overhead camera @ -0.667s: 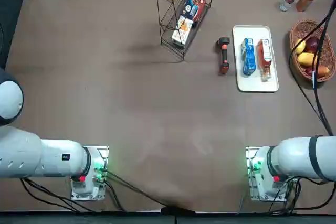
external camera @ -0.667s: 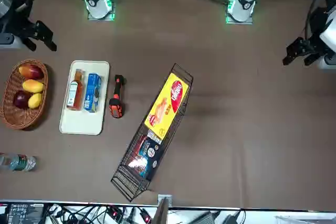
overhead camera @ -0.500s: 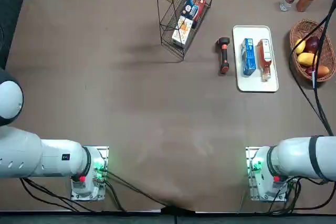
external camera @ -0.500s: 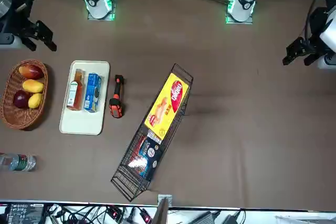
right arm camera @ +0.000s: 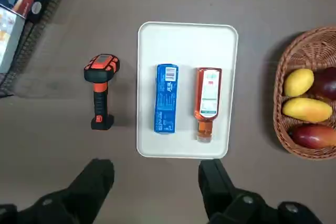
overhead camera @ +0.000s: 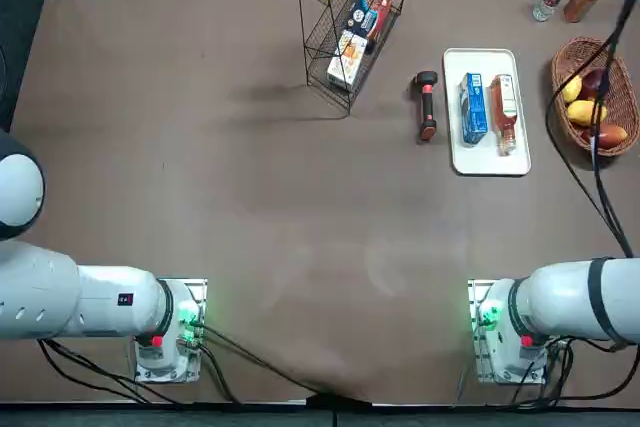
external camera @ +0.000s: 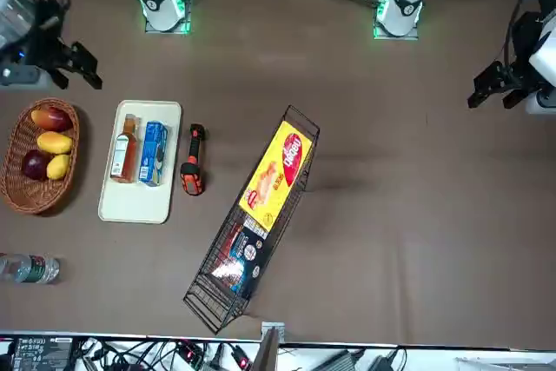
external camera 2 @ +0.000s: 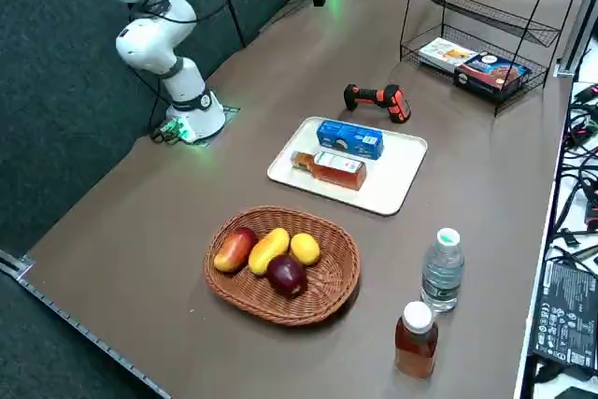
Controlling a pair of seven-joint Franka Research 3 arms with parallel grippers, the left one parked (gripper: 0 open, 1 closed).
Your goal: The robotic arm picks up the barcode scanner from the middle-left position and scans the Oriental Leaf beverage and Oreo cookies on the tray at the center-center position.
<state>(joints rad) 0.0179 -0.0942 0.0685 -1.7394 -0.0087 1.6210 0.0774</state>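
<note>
Front view, left to right: wicker fruit basket [external camera: 12,182], at the tray's nine o'clock; right tool [external camera: 80,82], released, raised above the bench [external camera: 365,215] toward eleven; tray [external camera: 135,207], bearing amber bottle [external camera: 124,155] and blue pack [external camera: 153,154]; barcode scanner [external camera: 192,162], at three.

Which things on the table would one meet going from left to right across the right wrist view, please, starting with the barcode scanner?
Barcode scanner, blue Oreo pack, amber drink bottle, wicker fruit basket.
</note>
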